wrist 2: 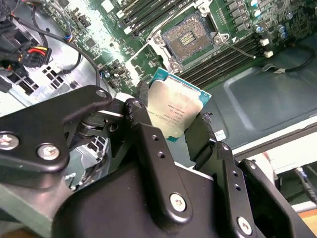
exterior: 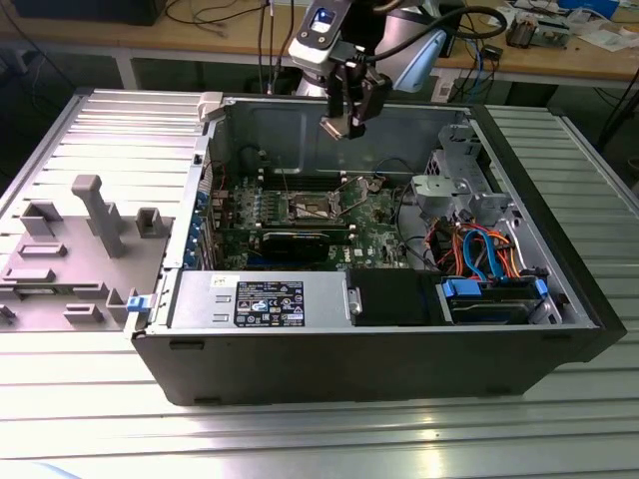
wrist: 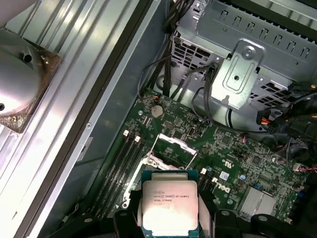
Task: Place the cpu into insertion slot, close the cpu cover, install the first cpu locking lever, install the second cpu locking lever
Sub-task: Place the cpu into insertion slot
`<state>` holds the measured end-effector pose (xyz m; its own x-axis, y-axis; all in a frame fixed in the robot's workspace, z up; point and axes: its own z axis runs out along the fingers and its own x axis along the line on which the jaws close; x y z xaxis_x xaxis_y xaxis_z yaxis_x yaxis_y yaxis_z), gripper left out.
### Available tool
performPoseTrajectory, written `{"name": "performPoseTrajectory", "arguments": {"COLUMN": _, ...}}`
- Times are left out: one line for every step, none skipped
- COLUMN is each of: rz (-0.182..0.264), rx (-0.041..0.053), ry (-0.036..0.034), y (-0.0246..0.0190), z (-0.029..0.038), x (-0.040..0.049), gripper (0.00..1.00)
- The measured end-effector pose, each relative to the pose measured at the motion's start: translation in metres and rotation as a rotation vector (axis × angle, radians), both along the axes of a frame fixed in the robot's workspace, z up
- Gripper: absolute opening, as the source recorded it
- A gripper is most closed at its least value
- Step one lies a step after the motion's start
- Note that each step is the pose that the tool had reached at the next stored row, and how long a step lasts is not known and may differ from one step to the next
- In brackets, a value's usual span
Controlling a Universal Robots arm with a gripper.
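The gripper (wrist 2: pixel 174 116) pinches the cpu (wrist 2: pixel 177 103) by two opposite edges. The open insertion slot (exterior: pixel 318 208) lies well below it, slightly toward the exterior view's left.

The silver-topped cpu (wrist 2: pixel 176 111) hangs well above the insertion slot (wrist 2: pixel 190 37), whose dark centre lies bare

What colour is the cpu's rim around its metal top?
Teal-green, clearest on the cpu in the second wrist view.
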<state>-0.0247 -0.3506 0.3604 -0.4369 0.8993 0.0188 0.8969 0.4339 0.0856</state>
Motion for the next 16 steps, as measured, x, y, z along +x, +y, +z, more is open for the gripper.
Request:
{"name": "performPoseTrajectory", "arguments": {"rz": -0.014, "rx": 0.0, "ry": 0.0, "y": 0.0, "z": -0.0001, "x": 0.0, "gripper": 0.54}}
{"name": "performPoseTrajectory", "arguments": {"rz": -0.025, "rx": -0.0001, "ry": 0.0, "y": 0.0, "z": -0.0002, "x": 0.0, "gripper": 0.54}}
{"name": "performPoseTrajectory", "arguments": {"rz": -0.045, "rx": 0.0, "ry": 0.0, "y": 0.0, "z": -0.0003, "x": 0.0, "gripper": 0.54}}
{"name": "performPoseTrajectory", "arguments": {"rz": -0.058, "rx": 0.0001, "ry": -0.0001, "y": 0.0, "z": -0.0006, "x": 0.0, "gripper": 0.54}}
{"name": "performPoseTrajectory", "arguments": {"rz": -0.071, "rx": 0.0, "ry": -0.0001, "y": 0.0, "z": -0.0008, "x": 0.0, "gripper": 0.54}}
{"name": "performPoseTrajectory", "arguments": {"rz": -0.089, "rx": -0.0001, "ry": 0.0, "y": 0.0, "z": -0.0012, "x": 0.0, "gripper": 0.54}}
{"name": "performPoseTrajectory", "arguments": {"rz": -0.101, "rx": -0.0001, "ry": 0.0, "y": 0.0, "z": -0.0017, "x": 0.0, "gripper": 0.54}}
{"name": "performPoseTrajectory", "arguments": {"rz": -0.114, "rx": -0.0001, "ry": 0.0, "y": 0.0, "z": -0.0021, "x": 0.0, "gripper": 0.54}}
{"name": "performPoseTrajectory", "arguments": {"rz": -0.125, "rx": -0.0001, "ry": 0.0001, "y": 0.0, "z": -0.0023, "x": 0.0, "gripper": 0.54}}
{"name": "performPoseTrajectory", "arguments": {"rz": -0.136, "rx": -0.0001, "ry": 0.0, "y": 0.0, "z": -0.0026, "x": 0.0, "gripper": 0.54}}
{"name": "performPoseTrajectory", "arguments": {"rz": -0.148, "rx": 0.0, "ry": 0.0001, "y": 0.0, "z": -0.0029, "x": 0.0, "gripper": 0.54}}
{"name": "performPoseTrajectory", "arguments": {"rz": -0.153, "rx": -0.0001, "ry": 0.0006, "y": 0.0, "z": -0.0031, "x": 0.0, "gripper": 0.54}}
{"name": "performPoseTrajectory", "arguments": {"rz": -0.155, "rx": -0.0004, "ry": 0.0026, "y": 0.0, "z": -0.0032, "x": 0.0, "gripper": 0.54}}
{"name": "performPoseTrajectory", "arguments": {"rz": -0.155, "rx": -0.0005, "ry": 0.004, "y": 0.0, "z": -0.0032, "x": -0.0001, "gripper": 0.54}}
{"name": "performPoseTrajectory", "arguments": {"rz": -0.155, "rx": -0.0005, "ry": 0.0041, "y": 0.0, "z": -0.0032, "x": -0.0001, "gripper": 0.54}}
{"name": "performPoseTrajectory", "arguments": {"rz": -0.155, "rx": -0.0004, "ry": 0.0043, "y": 0.0, "z": -0.0033, "x": 0.0, "gripper": 0.54}}
